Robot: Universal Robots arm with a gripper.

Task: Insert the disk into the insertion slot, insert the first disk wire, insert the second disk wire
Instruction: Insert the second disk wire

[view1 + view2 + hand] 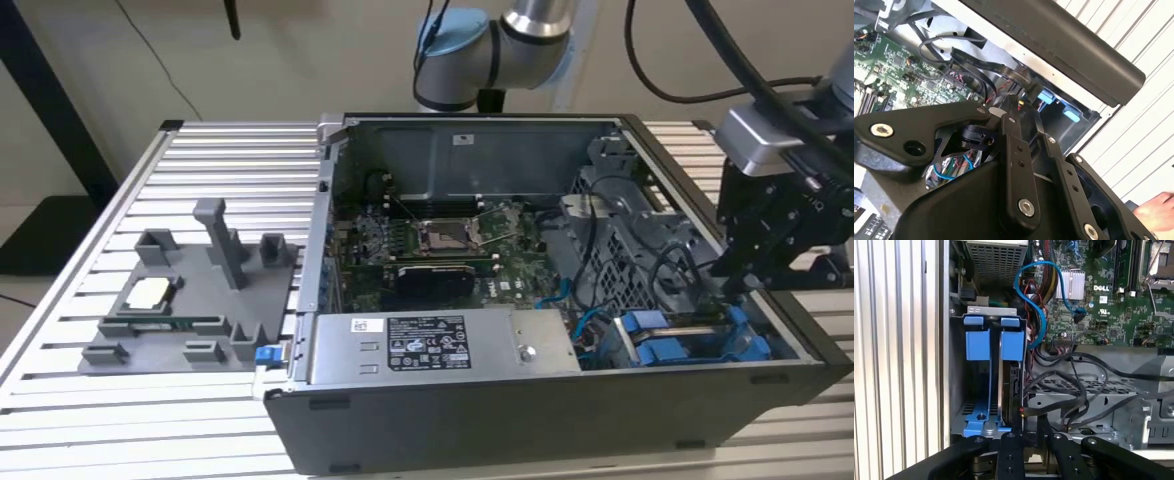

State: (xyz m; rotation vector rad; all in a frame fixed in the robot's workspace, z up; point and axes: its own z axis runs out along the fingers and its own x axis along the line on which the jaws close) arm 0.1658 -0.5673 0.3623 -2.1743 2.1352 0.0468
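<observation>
The open computer case (534,420) lies on a slatted table. At its near corner on the exterior view's right is the insertion slot (681,340) (981,412), a bay with bright blue fittings. The disk (1014,390) stands edge-on inside it, dark beside the blue carrier tabs (990,342). My gripper (738,285) (1016,102) (1026,422) hangs over that corner with its fingers close together. They hold nothing, just above the plug of a black disk wire (1054,412) right at the disk's end. A little red shows at the plug. Other black wires loop beside it.
A grey labelled power-supply box (441,345) fills the case's front, with the motherboard (441,240) behind it. A perforated metal cage (1094,390) borders the bay. A grey fixture tray (187,300) sits at the exterior view's left. A person's hand (1159,207) shows beside the arm.
</observation>
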